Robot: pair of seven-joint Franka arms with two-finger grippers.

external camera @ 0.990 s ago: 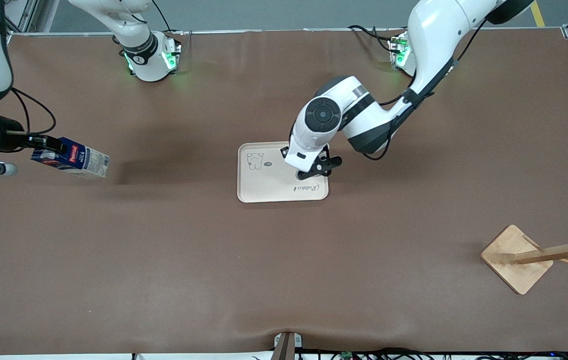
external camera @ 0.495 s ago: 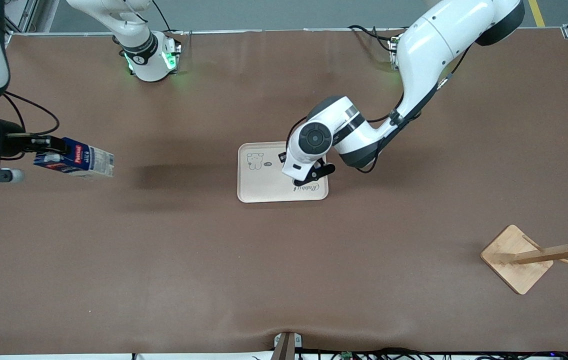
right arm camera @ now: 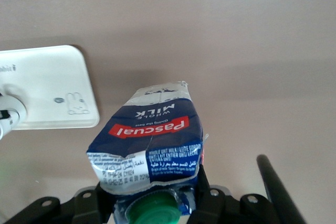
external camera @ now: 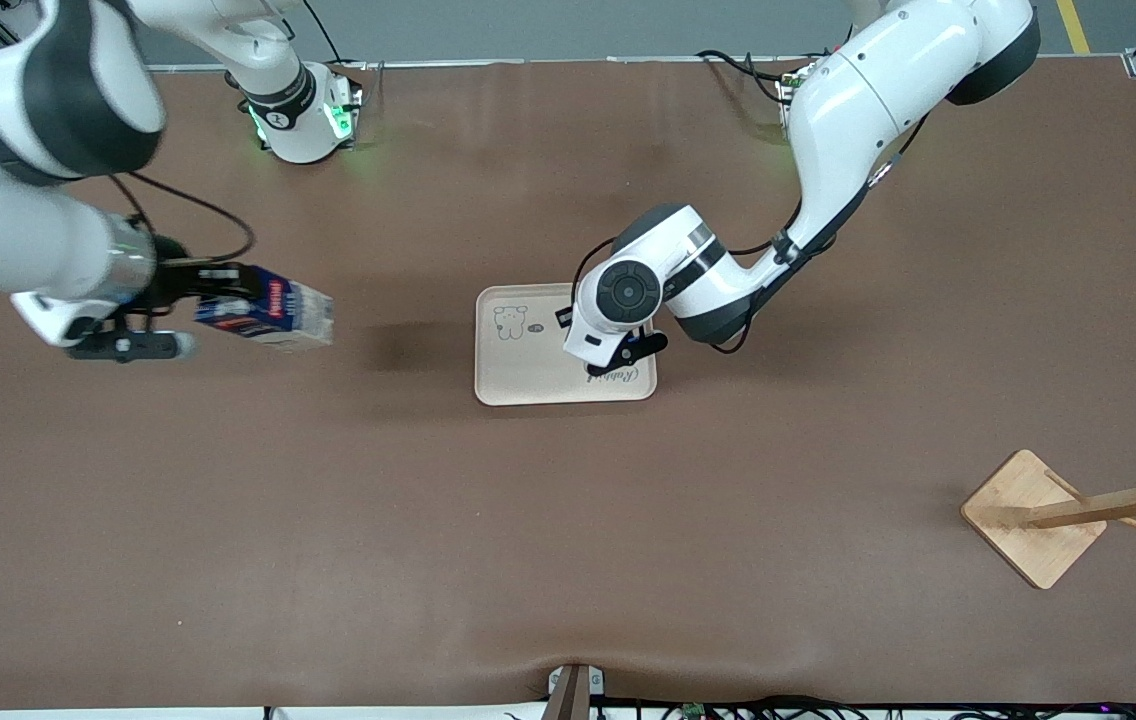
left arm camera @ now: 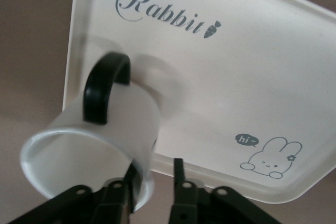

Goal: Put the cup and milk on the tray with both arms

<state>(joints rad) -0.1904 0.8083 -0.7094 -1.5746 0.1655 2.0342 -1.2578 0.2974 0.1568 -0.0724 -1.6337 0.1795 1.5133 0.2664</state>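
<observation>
1. Front view shows the right arm as the biggest change: a second ago its gripper (external camera: 190, 290) was at the table (external camera: 568, 520) edge at the right arm's end; now it has swung well toward the tray (external camera: 528, 375), over bare table. I judge the milk is on its way in but some way short of the tray.
2. The left arm has settled lower over the tray's end toward the left arm's side; its gripper (external camera: 618, 352) now sits over the "Rabbit" print. This looks like the cup being set down.
3. The tray is cream, rounded at the corners, flat on mid-table, and has not shifted.
4. The milk (right arm camera: 149, 140) is dark blue with a red label and green cap (right arm camera: 153, 211). It is tipped on its side, with the right gripper's fingers closed on its cap end.
5. The cup (left arm camera: 97, 145) is white with a black handle (left arm camera: 104, 85). It stands upright on the tray. The left gripper (left arm camera: 152, 182) is opening around its rim, one finger inside, one outside.
6. A wooden rack (external camera: 1058, 510) stands apart, toward the left arm's end.
</observation>
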